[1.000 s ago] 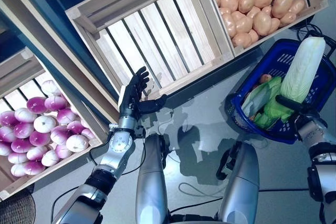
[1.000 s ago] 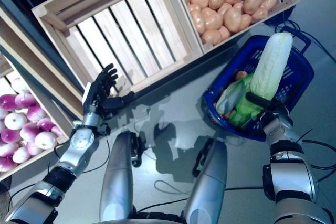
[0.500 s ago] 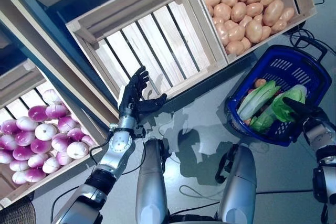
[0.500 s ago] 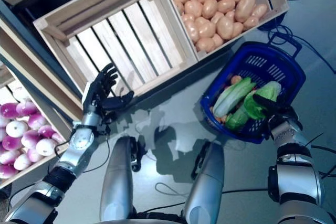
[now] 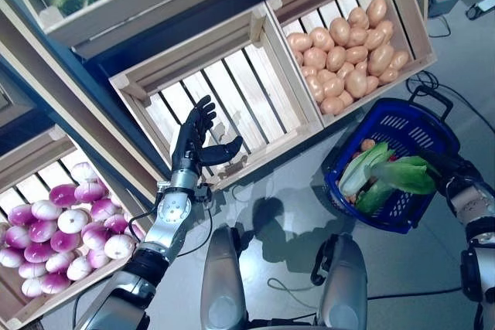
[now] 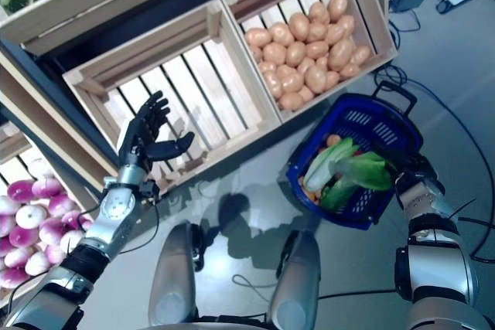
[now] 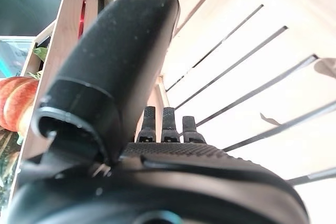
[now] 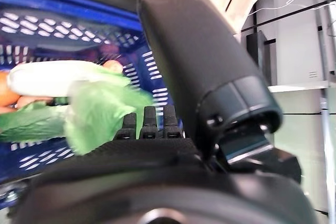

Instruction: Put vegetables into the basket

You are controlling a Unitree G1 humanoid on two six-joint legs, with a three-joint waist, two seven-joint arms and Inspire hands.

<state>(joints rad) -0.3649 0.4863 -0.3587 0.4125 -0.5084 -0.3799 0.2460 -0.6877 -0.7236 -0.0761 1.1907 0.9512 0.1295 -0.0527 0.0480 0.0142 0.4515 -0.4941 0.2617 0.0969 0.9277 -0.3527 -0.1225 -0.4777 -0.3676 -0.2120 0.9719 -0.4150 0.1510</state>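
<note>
The blue basket [image 5: 387,117] stands on the floor at the right. In it lie a long pale-green cabbage [image 5: 362,169], a leafy green cabbage [image 5: 404,176] and an orange vegetable [image 5: 366,144]. My right hand [image 5: 450,173] is at the basket's right rim, right beside the leafy cabbage, with its fingers straight. The right wrist view shows its straight fingers [image 8: 145,123] just short of the green leaves [image 8: 100,111] and the basket's wall [image 8: 63,24]. My left hand [image 5: 192,141] is open and empty, raised in front of a bare wooden crate [image 5: 232,90].
The wooden stand's crates run from the left to the upper right, and its front edge lies close to the basket's far rim. A cable [image 5: 425,83] lies on the floor behind the basket. Grey floor [image 5: 286,191] lies between the stand and the basket.
My right hand lowered the long cabbage from upright over the basket down into it and let go. The camera has tilted up, so the whole picture has shifted. My left hand has risen and shifted a little.
</note>
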